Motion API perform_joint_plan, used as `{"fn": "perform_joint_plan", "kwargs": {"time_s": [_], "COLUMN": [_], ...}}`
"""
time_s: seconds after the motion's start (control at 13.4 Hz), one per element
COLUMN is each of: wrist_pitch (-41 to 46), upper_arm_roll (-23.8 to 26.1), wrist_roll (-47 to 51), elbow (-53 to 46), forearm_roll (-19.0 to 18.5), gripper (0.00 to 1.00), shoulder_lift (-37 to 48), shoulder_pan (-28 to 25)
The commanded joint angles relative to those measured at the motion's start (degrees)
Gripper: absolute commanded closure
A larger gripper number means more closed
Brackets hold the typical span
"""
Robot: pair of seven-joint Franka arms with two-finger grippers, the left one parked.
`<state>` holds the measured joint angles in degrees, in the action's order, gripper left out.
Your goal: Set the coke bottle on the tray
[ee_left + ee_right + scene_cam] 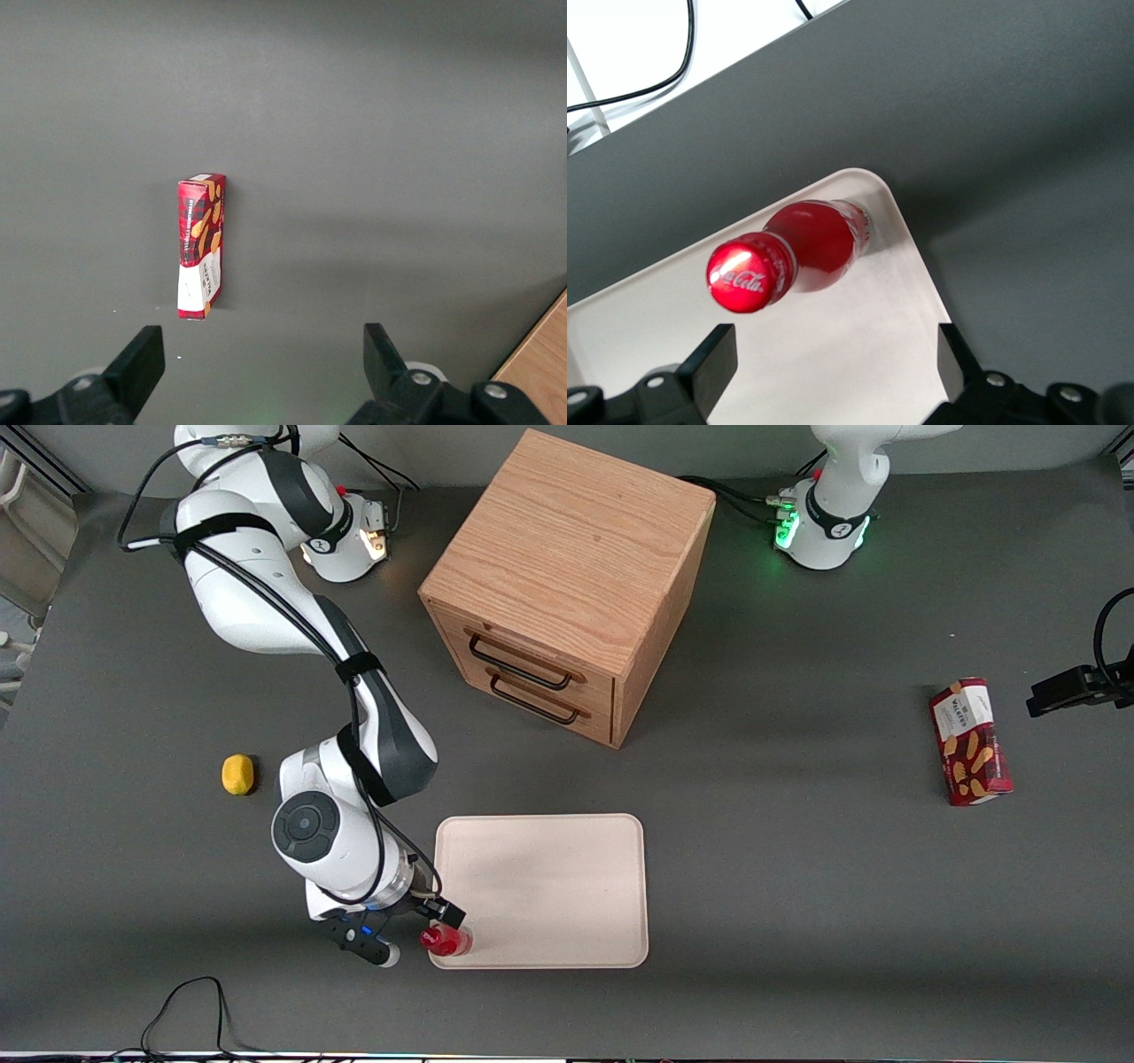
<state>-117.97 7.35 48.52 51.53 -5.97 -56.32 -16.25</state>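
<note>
Red coke bottle (pixel 815 248) with white script on its cap, cream-white tray (pixel 549 886), dark grey table (pixel 797 886), yellow lemon (pixel 237 773), red tartan snack box (pixel 970 741), light oak drawer cabinet (pixel 567 584), black-fingered pincer (pixel 833 372)

We see a wooden two-drawer cabinet (pixel 567 584) standing mid-desk (pixel 797 886), both drawers shut. A yellow lemon (pixel 237 773) sits toward the working arm's end, and a red snack box (pixel 970 741) lies flat toward the parked arm's end.
</note>
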Motion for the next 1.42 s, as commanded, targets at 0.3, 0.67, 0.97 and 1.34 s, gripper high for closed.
{"fn": "perform_joint_plan", "kwargs": {"time_s": [0.3,0.67,0.97,1.34], "wrist_pitch": [0.8,5.7,16.4,18.6], "upper_arm_roll": [-0.2,-0.2,0.4,-0.3], "wrist_roll": [1.8,1.8,-4.0,-18.7], "elbow": [-2.4,-2.5,0.0,27.0], "forearm_roll": [-1.4,-2.0,-2.4,5.4], "gripper": [0.00,0.00,0.00,0.00], "shoulder_lift": [-1.3,0.0,6.0,27.9], "shoulder_pan": [-0.7,-0.9,-0.5,4.5]}}
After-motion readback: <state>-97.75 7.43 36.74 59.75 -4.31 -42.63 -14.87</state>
